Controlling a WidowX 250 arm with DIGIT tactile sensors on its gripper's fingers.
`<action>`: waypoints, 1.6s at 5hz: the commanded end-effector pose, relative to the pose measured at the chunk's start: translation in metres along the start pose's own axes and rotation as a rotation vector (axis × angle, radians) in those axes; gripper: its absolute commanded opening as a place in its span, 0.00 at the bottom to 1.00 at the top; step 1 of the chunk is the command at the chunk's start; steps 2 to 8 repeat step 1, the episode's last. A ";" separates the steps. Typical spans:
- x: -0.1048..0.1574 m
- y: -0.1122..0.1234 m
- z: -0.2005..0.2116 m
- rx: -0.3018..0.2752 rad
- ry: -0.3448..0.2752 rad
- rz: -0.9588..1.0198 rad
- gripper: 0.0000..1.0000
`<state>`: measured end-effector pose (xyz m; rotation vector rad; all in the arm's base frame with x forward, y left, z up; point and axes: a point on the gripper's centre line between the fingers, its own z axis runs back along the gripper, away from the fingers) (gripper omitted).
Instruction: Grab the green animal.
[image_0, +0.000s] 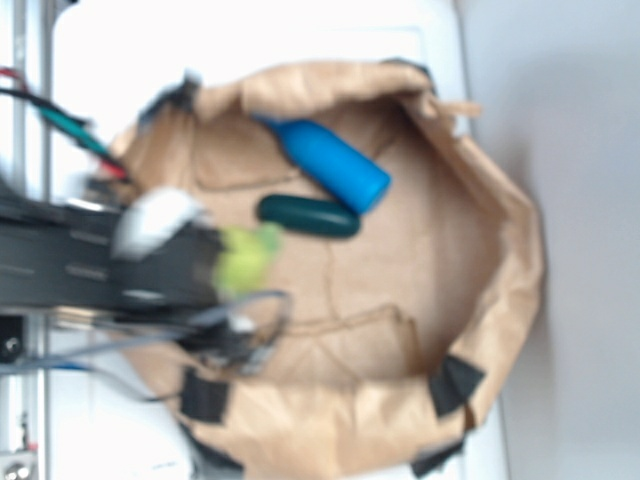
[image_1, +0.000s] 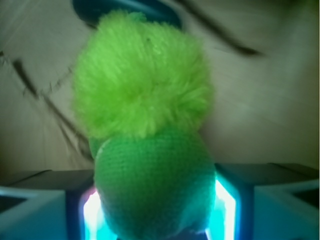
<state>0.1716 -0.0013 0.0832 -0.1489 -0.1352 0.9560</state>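
Note:
The green animal (image_1: 150, 125) fills the wrist view: a fuzzy yellow-green lump at the top and a smoother light green lump below it. The smoother lump sits between my fingers, and both lit pads (image_1: 226, 207) press against its sides. My gripper (image_1: 156, 205) is shut on it. In the exterior view the green animal (image_0: 248, 258) shows at the tip of my blurred gripper (image_0: 215, 268), over the left part of the brown paper (image_0: 400, 290).
A blue bottle (image_0: 335, 165) and a dark green cucumber-shaped object (image_0: 308, 216) lie just beyond the toy. The crumpled brown paper has raised edges (image_0: 520, 260) all round. My arm and its cables (image_0: 60, 255) come in from the left.

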 end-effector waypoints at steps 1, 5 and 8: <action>-0.012 0.051 0.085 -0.057 0.033 0.046 0.00; -0.012 0.051 0.085 -0.057 0.033 0.046 0.00; -0.012 0.051 0.085 -0.057 0.033 0.046 0.00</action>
